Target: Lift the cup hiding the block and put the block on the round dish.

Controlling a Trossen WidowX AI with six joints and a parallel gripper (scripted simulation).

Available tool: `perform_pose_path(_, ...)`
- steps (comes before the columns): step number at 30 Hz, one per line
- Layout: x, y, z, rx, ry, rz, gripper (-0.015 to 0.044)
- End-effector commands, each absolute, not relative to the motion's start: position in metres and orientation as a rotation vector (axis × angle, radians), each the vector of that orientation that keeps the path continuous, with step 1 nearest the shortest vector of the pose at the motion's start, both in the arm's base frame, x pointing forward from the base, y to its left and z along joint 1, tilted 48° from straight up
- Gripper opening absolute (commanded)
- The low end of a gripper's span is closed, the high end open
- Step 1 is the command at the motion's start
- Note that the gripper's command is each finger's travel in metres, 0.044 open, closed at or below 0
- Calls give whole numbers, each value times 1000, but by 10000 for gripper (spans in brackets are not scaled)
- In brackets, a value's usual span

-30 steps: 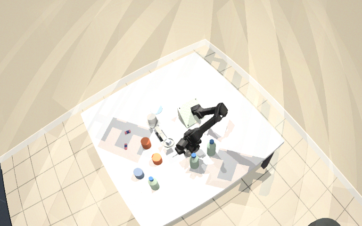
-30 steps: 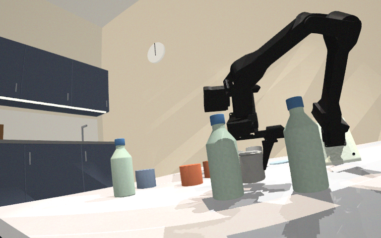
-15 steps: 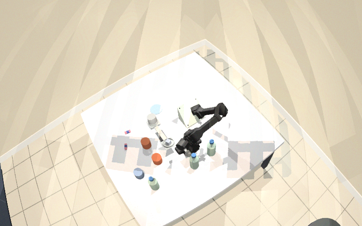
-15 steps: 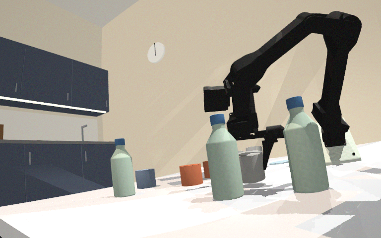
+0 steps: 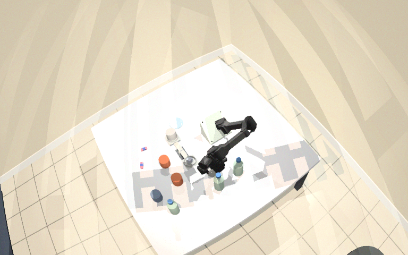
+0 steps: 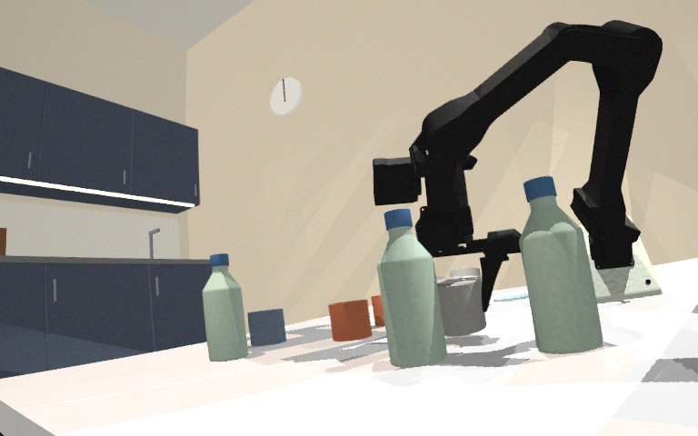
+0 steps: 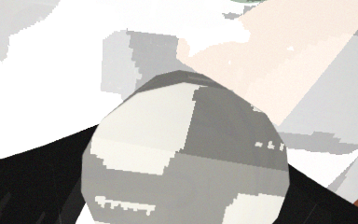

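My gripper [image 5: 211, 171] [image 6: 462, 287] is shut on a grey cup [image 5: 212, 173] [image 6: 462, 309] [image 7: 186, 154]. It holds the cup upright, low over the table, beside two green bottles. The cup's round end fills the wrist view. The small balance [image 5: 179, 148] lies left of the gripper. The other grey cup [image 5: 171, 135] stands on its far end. On its near end a small grey block [image 5: 189, 161] lies uncovered on the round pan. The pale blue round dish [image 5: 176, 122] lies beyond the far cup.
Green bottles [image 5: 218, 181] [image 5: 238, 167] [image 6: 412, 298] [image 6: 558, 272] stand close to the gripper; a third [image 5: 173, 206] [image 6: 224, 313] is farther off. Two orange cups [image 5: 164, 161] [image 5: 177, 179], a blue cup [image 5: 156, 195] and a pale wedge [image 5: 212, 127] by the arm's base are also on the table.
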State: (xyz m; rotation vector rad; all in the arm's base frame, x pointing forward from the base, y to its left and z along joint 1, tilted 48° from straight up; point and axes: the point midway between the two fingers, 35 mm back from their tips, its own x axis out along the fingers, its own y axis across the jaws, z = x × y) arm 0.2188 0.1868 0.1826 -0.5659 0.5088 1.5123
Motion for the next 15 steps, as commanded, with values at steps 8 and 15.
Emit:
perform_pose_path(8, 212, 191, 173, -578, 547, 1536, 26)
perform_pose_path(15, 212, 191, 173, -578, 547, 1536, 210)
